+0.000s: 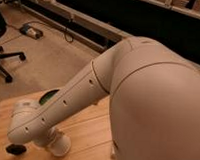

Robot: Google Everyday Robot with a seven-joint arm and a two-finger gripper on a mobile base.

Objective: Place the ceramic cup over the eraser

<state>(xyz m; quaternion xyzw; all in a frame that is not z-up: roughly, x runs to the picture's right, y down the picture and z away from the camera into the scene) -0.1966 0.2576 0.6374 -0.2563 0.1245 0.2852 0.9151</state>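
Foremost, the robot's pale arm fills the centre and one whole side, hiding most of the wooden table, whose lower part is cut off. An office chair on the carpet is cropped by the edge. Only a sliver of the green bowl shows behind the forearm. The gripper sits low over the table, just beside the dark eraser; its state cannot be told, and the ceramic cup cannot be told apart from it
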